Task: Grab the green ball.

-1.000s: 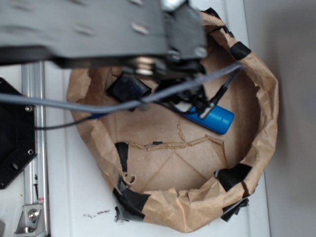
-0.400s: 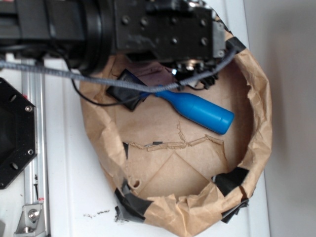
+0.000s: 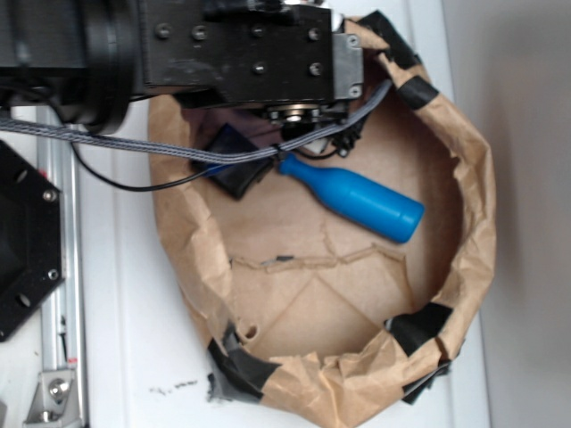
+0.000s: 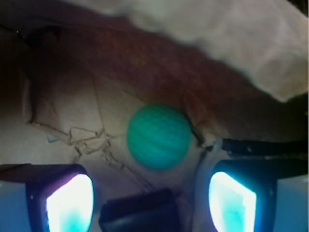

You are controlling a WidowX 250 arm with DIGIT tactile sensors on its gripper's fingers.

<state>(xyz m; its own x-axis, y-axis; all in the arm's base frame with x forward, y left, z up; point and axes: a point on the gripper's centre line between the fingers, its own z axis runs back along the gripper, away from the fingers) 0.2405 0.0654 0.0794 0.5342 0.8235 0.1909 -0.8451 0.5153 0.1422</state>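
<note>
Brown paper, crumpled and patched with black tape [image 3: 239, 364], forms the wall of a shallow nest [image 3: 471, 223] on a white worktop [image 3: 125, 339]; the nest fills most of the exterior view and its floor is creased cardboard. A blue bottle [image 3: 361, 201] lies on its side near the nest's middle, its neck pointing toward the far left, its base toward the right wall. Touching the tip of the neck, or just beside it, sits a black pad [image 3: 234, 165], half covered by a grey cable [image 3: 178, 152]. The black arm [image 3: 223, 49] reaches in from the left across the far rim, hiding what is beneath it.

The wrist view shows what the arm covers: the green ball [image 4: 158, 137], mint with faint ridges, resting on the cardboard floor close under the nest's paper wall. It lies ahead of the gripper [image 4: 149, 198] and about midway between the two fingers [image 4: 70, 203], which appear at the bottom left and right corners of that view, glowing pale cyan. The fingers stand wide apart, wider than the ball, and touch nothing. A dark block, blurred, sits between them at the bottom edge. A strip of black tape runs along the floor just right of the ball.

At the worktop's left edge are a metal rail [image 3: 61, 267] and a black plate [image 3: 27, 250].
</note>
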